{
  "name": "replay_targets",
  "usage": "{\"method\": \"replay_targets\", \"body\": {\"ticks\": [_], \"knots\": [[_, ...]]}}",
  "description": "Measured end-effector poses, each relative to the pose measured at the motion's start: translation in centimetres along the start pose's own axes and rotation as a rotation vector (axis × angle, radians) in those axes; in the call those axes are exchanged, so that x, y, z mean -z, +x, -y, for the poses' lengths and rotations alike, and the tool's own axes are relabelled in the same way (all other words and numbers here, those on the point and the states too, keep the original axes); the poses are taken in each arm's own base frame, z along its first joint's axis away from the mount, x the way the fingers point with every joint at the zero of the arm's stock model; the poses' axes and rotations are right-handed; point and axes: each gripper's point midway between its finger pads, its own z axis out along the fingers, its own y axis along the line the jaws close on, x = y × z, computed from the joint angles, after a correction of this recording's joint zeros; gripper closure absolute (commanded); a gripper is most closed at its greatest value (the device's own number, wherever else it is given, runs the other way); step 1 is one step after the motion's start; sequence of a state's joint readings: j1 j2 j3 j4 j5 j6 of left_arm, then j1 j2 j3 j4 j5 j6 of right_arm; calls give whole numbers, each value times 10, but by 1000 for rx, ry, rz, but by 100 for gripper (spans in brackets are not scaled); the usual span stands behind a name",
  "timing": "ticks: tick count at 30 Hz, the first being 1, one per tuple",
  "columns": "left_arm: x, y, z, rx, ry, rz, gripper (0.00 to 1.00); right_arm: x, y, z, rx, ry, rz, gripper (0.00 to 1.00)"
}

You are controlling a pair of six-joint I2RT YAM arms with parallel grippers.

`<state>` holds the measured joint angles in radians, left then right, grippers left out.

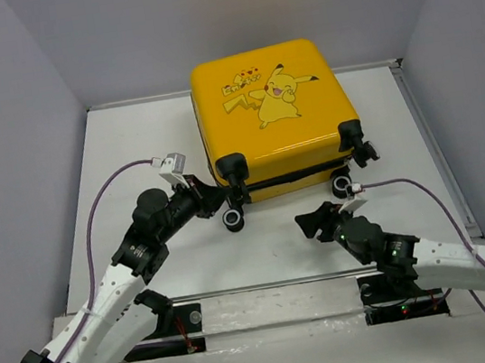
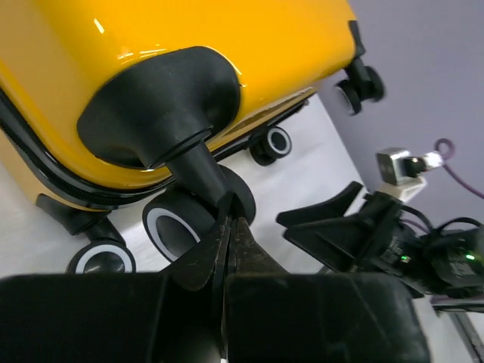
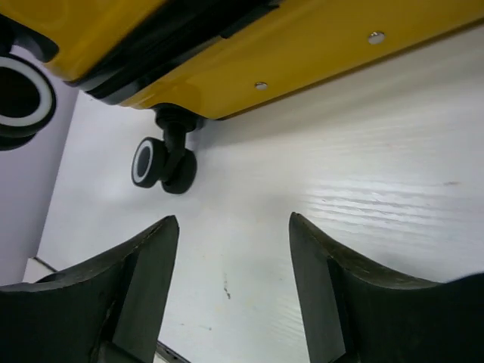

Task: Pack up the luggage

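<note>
While luggage (image 1: 266,96) lies flat at upper centre of top view, print up, I count one case, four caster wheels (image 1: 235,220), two pincers. My left pincer (image 2: 228,218): fingers pressed together, tips against upper-left caster stem. My right pincer (image 3: 233,221): fingers apart, holding nothing, over white table (image 3: 393,189). Small lettering beside cartoon print unreadable.

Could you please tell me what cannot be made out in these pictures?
- Inside of the suitcase: in every view the closed shell hides it.
- Whether the shut left gripper pinches anything: in the left wrist view its dark tips merge with the dark caster, and the top view shows it too small.
- Lettering on the lid: too small to read in the top view.
</note>
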<state>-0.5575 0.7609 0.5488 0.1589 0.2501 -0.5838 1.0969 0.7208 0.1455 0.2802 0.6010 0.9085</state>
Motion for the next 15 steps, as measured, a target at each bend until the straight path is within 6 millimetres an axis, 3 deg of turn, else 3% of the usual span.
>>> {"method": "replay_targets", "body": {"ticks": [4,9,13,15], "knots": [[5,-2,19,25,80,-1,94,0,-4,26,25,88,6,41],[16,-10,31,27,130,39,94,-13,-45,64,77,260,77,45],[17,-9,26,5,105,36,93,-31,-70,61,125,245,52,35],[16,-7,17,-18,59,23,62,-44,-67,44,165,188,-22,27]]}}
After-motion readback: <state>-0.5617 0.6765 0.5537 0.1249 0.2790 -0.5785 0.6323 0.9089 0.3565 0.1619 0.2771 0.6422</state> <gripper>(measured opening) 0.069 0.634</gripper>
